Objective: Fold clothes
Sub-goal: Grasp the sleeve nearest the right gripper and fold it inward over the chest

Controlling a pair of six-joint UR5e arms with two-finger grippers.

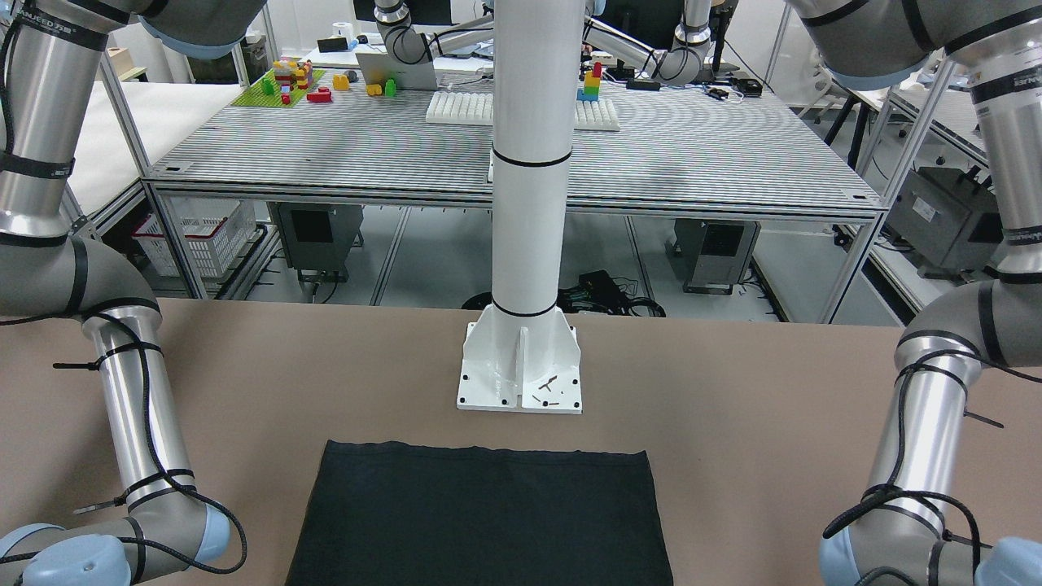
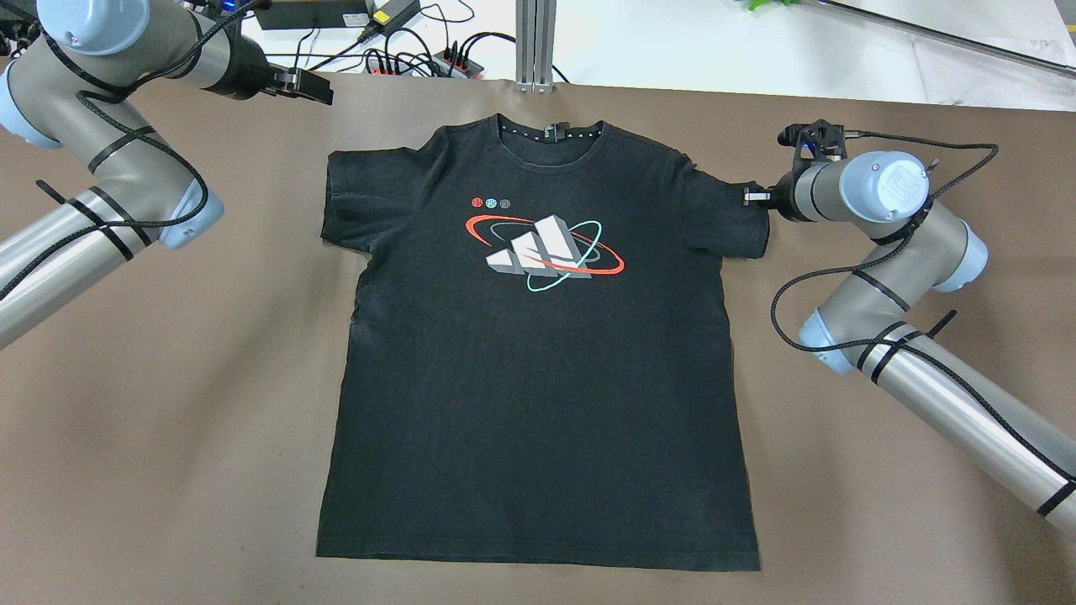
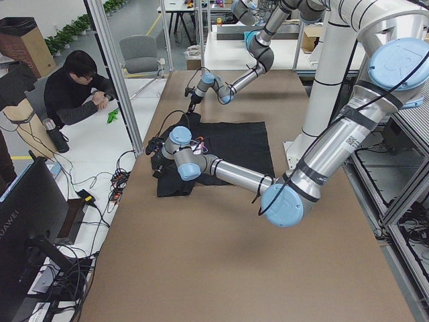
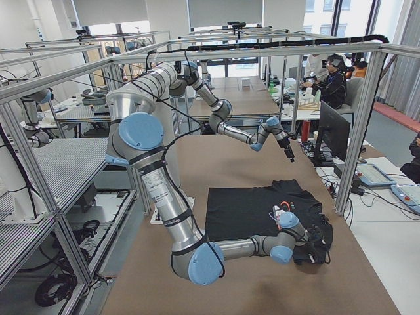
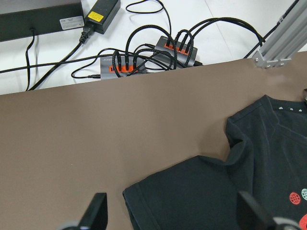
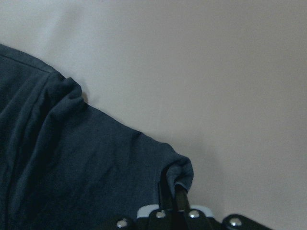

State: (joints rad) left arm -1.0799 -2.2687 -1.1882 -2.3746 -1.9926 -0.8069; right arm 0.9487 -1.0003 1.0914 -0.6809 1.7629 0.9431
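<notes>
Now: T-shirt spread flat, one sleeve pinched.

A brown table (image 2: 151,437) is covered at its middle by the black T-shirt (image 2: 538,395), which is laid flat, print up, with the collar away from the robot. The right gripper (image 6: 173,194) is clamped on the hem of the sleeve (image 2: 731,218) on its own side. The left gripper (image 5: 172,213) is held near the other sleeve (image 5: 192,191), clear of the cloth, jaws wide apart with nothing taken. The fabric is judged soft, light and limp, so sagging and dragging are to be expected. It is best taken at hems, sleeve ends or shoulder seams, where doubled cloth gives a firmer pinch.
</notes>
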